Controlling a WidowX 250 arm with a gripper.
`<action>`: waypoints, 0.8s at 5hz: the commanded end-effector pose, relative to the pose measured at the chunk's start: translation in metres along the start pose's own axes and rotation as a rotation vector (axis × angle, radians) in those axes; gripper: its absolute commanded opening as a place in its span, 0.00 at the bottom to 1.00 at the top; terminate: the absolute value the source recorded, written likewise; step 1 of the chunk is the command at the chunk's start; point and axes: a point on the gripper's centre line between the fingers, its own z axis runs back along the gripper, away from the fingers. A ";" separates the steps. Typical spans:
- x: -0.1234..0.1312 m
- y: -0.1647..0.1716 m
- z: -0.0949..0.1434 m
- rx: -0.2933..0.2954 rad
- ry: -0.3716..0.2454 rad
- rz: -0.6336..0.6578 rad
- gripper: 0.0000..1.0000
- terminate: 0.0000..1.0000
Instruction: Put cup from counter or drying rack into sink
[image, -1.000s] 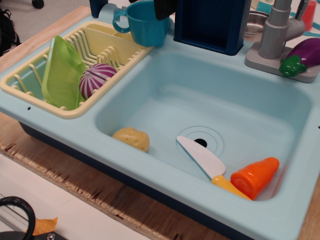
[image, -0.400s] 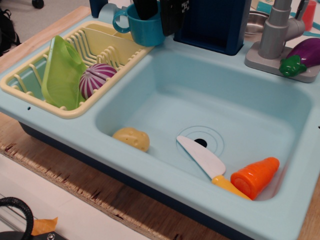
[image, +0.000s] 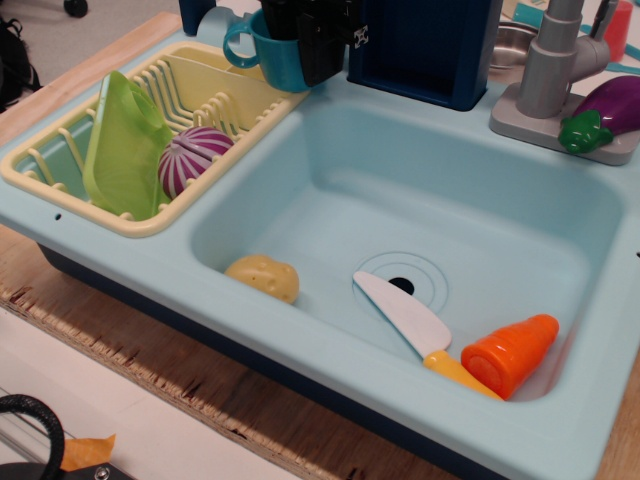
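My gripper (image: 302, 35): it comes down from the top edge over the cup; one dark finger is inside the cup's mouth, the other (image: 322, 45) runs down its outer right wall, so I have the wall clamped between them.
Cup (image: 270, 52): teal-blue, upright, at the back corner where the drying rack meets the counter; loop handle points left. I cannot tell whether its base rests on the rack's rim or hangs just above it.
Drying rack (image: 215, 105): pale yellow, left of the sink; a lime-green plate (image: 122, 145) stands on edge in its ribs, with a purple-and-white striped onion (image: 190, 157) beside it.
Sink (image: 480, 200): aqua basin with a yellow potato (image: 264, 277) near the front left, a white knife (image: 410, 325) with a yellow handle over the drain, and an orange carrot (image: 510, 354) at the front right.
Counter (image: 110, 260): at the back right, a grey faucet (image: 552, 65) with a purple eggplant (image: 605, 110) beside it.
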 end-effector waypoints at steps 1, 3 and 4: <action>-0.005 -0.005 0.014 0.027 -0.021 0.040 0.00 0.00; -0.014 -0.061 0.032 0.054 -0.052 0.072 0.00 0.00; -0.016 -0.085 0.027 0.038 -0.054 0.070 0.00 0.00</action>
